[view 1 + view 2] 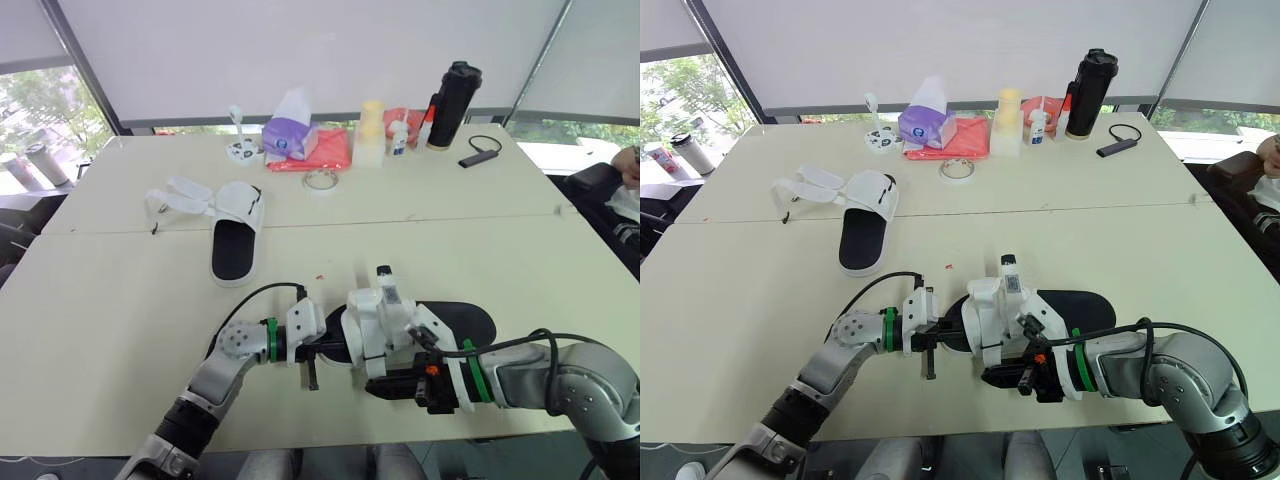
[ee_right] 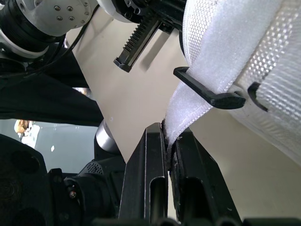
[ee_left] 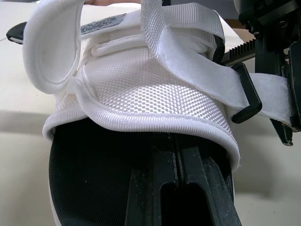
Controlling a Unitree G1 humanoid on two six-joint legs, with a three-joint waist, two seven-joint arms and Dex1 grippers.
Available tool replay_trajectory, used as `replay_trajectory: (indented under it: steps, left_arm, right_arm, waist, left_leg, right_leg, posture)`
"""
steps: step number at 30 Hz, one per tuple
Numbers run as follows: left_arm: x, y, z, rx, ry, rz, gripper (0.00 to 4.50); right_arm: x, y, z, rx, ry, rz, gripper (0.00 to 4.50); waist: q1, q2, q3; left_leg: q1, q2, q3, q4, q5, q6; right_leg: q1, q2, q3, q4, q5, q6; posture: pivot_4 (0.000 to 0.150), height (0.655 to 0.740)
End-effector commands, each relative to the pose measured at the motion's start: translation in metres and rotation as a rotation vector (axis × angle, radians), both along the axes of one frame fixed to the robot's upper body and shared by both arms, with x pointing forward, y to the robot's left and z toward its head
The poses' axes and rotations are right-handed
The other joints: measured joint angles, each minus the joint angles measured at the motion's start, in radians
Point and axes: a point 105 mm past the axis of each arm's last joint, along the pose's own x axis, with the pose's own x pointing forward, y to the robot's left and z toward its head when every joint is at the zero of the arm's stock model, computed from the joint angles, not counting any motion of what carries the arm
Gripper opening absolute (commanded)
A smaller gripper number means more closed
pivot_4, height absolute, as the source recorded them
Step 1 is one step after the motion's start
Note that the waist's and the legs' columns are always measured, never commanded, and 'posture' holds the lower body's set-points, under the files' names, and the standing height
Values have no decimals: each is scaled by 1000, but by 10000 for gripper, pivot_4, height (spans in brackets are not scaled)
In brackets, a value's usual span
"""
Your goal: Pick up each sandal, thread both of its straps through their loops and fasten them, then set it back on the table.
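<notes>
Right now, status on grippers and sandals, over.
Right gripper shut on near sandal's strap, threaded through loop. Left gripper shut at its toe. Far sandal unfastened.

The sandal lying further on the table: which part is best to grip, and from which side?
Probably its heel end, coming from the robot's side: the sandal lies flat, heel towards the robot and bare, while its open straps sprawl at the far end.
</notes>
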Motion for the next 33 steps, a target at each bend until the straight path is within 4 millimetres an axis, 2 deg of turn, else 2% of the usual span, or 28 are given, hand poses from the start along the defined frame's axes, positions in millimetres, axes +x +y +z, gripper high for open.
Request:
replay_trajectory:
  steps: [1, 5, 9, 16, 21, 26, 33]
  left_arm:
    - [-2, 0, -17, 56, 47, 11, 0]
    - [-2, -1, -17, 53, 49, 14, 0]
    - [-2, 0, -17, 51, 50, 18, 0]
    - [-3, 1, -17, 52, 52, 23, 0]
    - [-2, 2, -17, 53, 52, 25, 0]
    - [-1, 1, -17, 54, 50, 25, 0]
    - [0, 0, -16, 52, 44, 25, 0]
  right_arm:
    - [-21, 3, 9, -9, 0, 132, 1049]
    - [-40, -2, 5, -52, 18, 228, 1049]
    - [-48, -6, 0, -62, 47, 270, 1049]
    - [-54, -12, -4, -91, 19, 341, 1049]
    - [-54, -11, 2, -92, -43, 389, 1049]
    - [-37, -9, 33, -103, -233, 429, 1049]
    - [-9, -8, 67, -108, -386, 405, 1049]
  waist:
    - [1, 0, 0]
    - [1, 0, 0]
    - [-1, 0, 0]
    - [1, 0, 0]
    - [1, 0, 0]
    - [0, 0, 0]
    - [0, 0, 0]
  left_leg:
    - [-1, 0, 0, 0, 0, 0]
    - [-2, 0, 1, 0, 0, 0]
    - [-2, 0, 1, 0, 0, 0]
    - [-2, 0, 2, 0, -2, -2]
    - [-2, 0, 2, 0, -2, -3]
    - [-3, 0, 2, 0, -2, -3]
    - [-3, 0, 2, 0, -2, -3]
  right_leg:
    - [-1, 0, 0, 0, 0, 0]
    - [-1, -1, 0, -1, 0, 0]
    - [-1, -1, -1, -1, 0, 0]
    - [-1, -1, -1, -2, 0, 0]
    - [-1, -1, -1, -2, 0, 0]
    - [-2, -1, -1, -2, 0, 0]
    - [-2, -1, -1, -2, 0, 0]
  posture:
    - [1500, 7400]
    - [1500, 7400]
    - [1500, 7400]
    - [1500, 7400]
    - [1500, 7400]
    - [1500, 7400]
    - [1500, 7400]
